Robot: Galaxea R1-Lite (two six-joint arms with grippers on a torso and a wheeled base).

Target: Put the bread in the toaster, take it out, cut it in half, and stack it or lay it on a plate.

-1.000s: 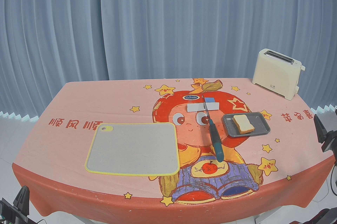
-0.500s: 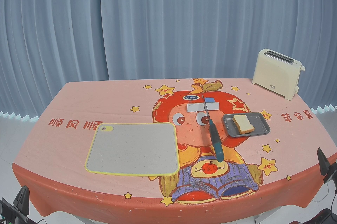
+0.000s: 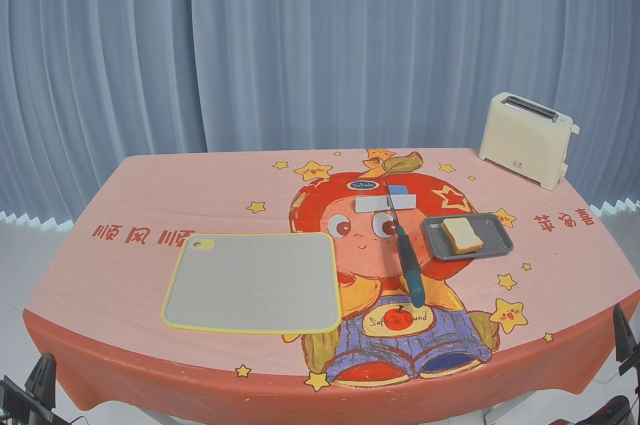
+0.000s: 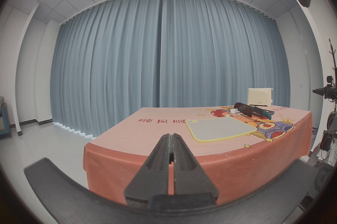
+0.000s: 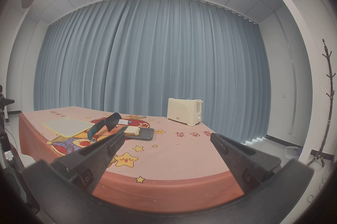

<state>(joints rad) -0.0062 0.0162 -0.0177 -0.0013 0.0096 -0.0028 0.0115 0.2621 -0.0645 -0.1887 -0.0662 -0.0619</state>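
Since the bread [image 3: 461,234] lay untouched on its grey tray [image 3: 497,233], the step in hand was judged to be the first pickup. The right hand [image 5: 167,136] hung off the near right corner of the table [image 3: 167,193], fingers spread wide, and was the closer one for it. The left hand [image 4: 171,140] hung below the near left corner, fingers pressed together, holding nothing.

On the table the cutting board [image 3: 253,283] lay nearest, left of centre. The knife [image 3: 408,260] lay just beside it, handle toward the robot and blade across a small block [image 3: 373,203]. The tray sat just right of the blade, and the toaster [image 3: 527,140] stood at the far right corner, well apart.

To do it well, the right hand would likely need to come down over the tray and pinch the slice gently by opposite crusts. It would then turn the slice upright and line it up with the slot before lowering. A hard squeeze would probably crush the soft crumb.

The head view gave the toaster's slot from above, where the wrist views met the toaster side-on. The right wrist view showed the knife tilted, blade end raised, which looked flat from overhead.
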